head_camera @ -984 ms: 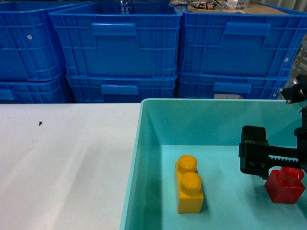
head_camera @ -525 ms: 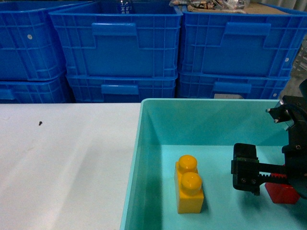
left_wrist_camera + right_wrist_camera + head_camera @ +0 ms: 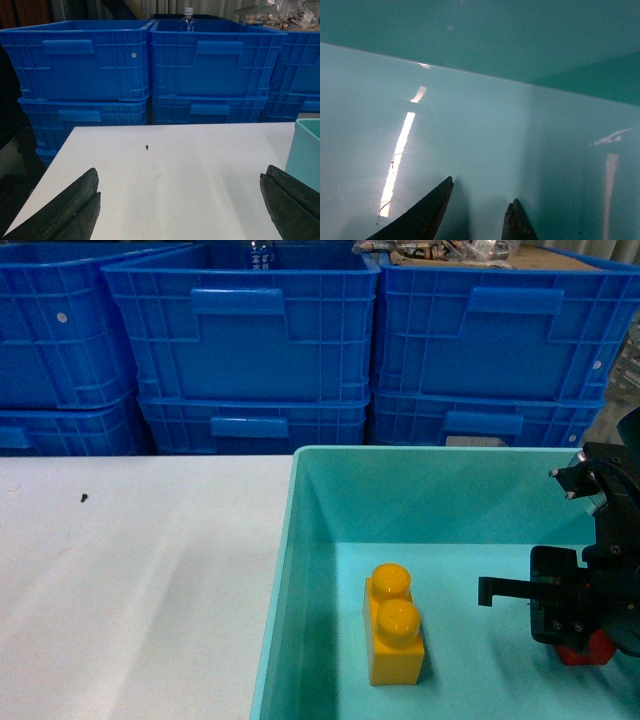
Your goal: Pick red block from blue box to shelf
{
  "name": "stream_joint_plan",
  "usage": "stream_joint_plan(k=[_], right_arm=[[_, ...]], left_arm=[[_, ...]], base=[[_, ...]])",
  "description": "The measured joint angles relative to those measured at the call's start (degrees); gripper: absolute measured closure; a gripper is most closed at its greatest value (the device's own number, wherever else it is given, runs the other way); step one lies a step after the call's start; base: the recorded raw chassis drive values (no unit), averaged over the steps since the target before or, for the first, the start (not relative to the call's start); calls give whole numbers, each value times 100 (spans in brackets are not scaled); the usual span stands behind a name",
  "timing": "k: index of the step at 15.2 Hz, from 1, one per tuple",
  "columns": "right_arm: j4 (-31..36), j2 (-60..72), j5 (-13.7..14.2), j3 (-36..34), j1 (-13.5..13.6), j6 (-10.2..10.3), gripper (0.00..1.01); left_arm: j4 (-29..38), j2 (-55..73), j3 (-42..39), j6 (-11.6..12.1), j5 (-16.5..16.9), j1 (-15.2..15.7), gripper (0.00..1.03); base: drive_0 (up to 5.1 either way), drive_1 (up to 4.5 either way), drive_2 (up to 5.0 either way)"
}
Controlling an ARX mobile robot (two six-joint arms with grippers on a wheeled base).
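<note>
I'm lowering the right gripper (image 3: 575,625), fingers narrowly parted, over the mostly hidden red block (image 3: 578,652) in the blue box (image 3: 300,570); light, rigid, glossy, probably slippery, so I'm aiming for its flat sides.

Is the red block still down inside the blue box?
Yes. The red block shows low inside the blue box, mostly hidden under the right gripper.

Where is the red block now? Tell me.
In the head view, the red block sits low on the right inside the blue box, mostly hidden under the right gripper, right of the yellow brick.
</note>
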Motion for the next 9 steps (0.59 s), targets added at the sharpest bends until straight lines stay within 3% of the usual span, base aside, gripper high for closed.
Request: stream_joint_plan(k=[3,5,7,9], right_arm=[[341,-127,-70,-116,50,-114,73],[813,-706,-197,-155,72,-503,73],[986,-1735,-811,164,-162,-1139,73],[1104,-2529,-1681,439,-820,-1845,73]], left_arm=[[0,0,0,0,0,0,5],[0,0,-2,0,0,0,5],[0,0,0,0,0,0,5],[0,-2,0,0,0,0,5]], base=[[0,0,0],[0,0,0],[0,0,0],[0,0,0]])
